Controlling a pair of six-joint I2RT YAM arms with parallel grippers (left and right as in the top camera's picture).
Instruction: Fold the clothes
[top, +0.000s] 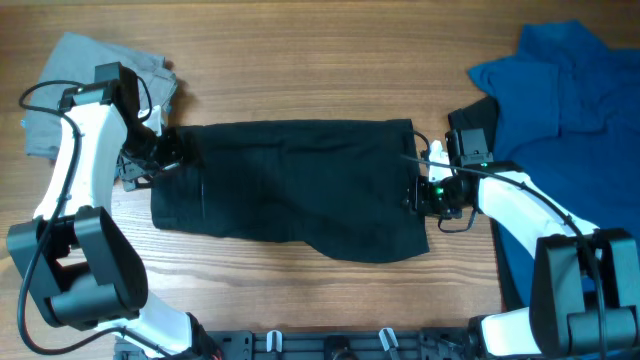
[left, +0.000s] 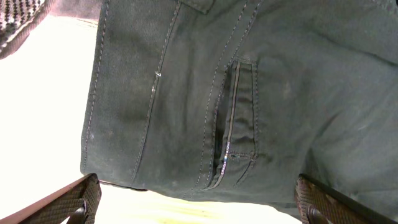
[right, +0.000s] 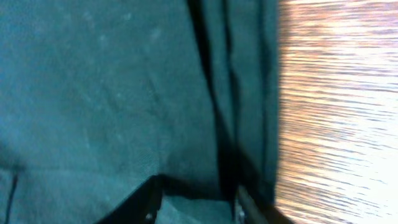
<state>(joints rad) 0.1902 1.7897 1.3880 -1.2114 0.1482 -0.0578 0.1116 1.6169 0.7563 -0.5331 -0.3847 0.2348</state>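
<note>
The shorts (top: 290, 185) are lying flat in the middle of the table (top: 300, 60), spread out as one long dark slab, long axis running left to right in the overhead view. The left end is narrower and there's a welt pocket (left: 233, 118) right by it in the left wrist view, so I'd guess the waist points left and the leg hems point right. Progress-wise it looks early: they're smoothed out, maybe already leg over leg (can't really tell). No end-to-end fold yet, so I'd say that's the main thing left. The left gripper (top: 165, 155) sits at the waist end with its fingers (left: 68, 202) spread wide over the cloth, gripping nothing. The right gripper (top: 422, 190) is at the hem end. Its view is blurry, but the fingers (right: 149, 199) sit close with a ridge of cloth between them, so it looks clamped on the edge. There's a grey cloth (top: 70, 70) off to the far left and a blue shirt (top: 570, 80) off right, both apart from the shorts.
</note>
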